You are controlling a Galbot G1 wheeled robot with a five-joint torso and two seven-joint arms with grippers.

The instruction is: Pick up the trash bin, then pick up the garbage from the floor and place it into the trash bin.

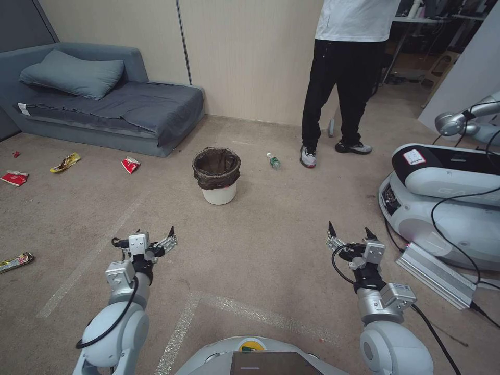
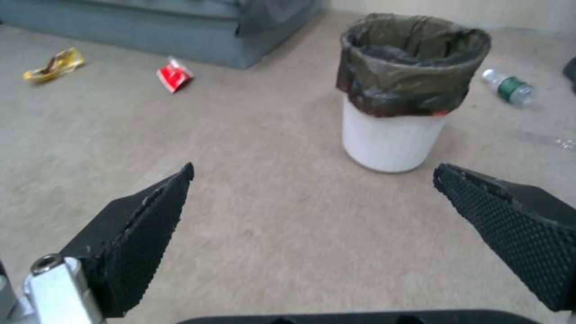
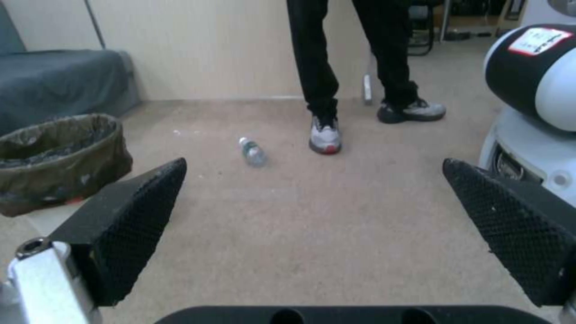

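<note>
Head view first: both arms reach forward over the carpet (image 1: 260, 260), with the left gripper (image 1: 154, 238) and the right gripper (image 1: 352, 233) hanging above bare floor, well apart from each other. Each is released, its two black fingers spread wide with nothing between them; in the left wrist view the textured fingers (image 2: 141, 238) frame plain carpet, and in the right wrist view the fingers (image 3: 129, 225) do the same.

Ahead of the left gripper and a little toward the right one stands the trash bin (image 1: 217, 176), upright on the floor, its dark bag folded over the rim above the white wall. It sits clear of both grippers, nearer the left. From the left wrist it shows ahead and to the right; from the right wrist only its bagged rim shows off to the side (image 3: 60, 157).

Beyond the bin, ahead of the gap between the two grippers, a small clear bottle (image 1: 273, 161) with a green label lies on its side, just beside a person's shoe (image 1: 308, 155).

Out past the left gripper, to its left, lie the wrappers: a brown one (image 1: 15, 262) nearest, then a red one (image 1: 130, 164), a yellow one (image 1: 65, 162) and another red one (image 1: 14, 178), the last three near the front of a grey sofa (image 1: 104, 104).

Beside the right gripper, on its right, stands another white robot base (image 1: 448, 192) with a silver bar (image 1: 435, 275) on the floor in front of it.
</note>
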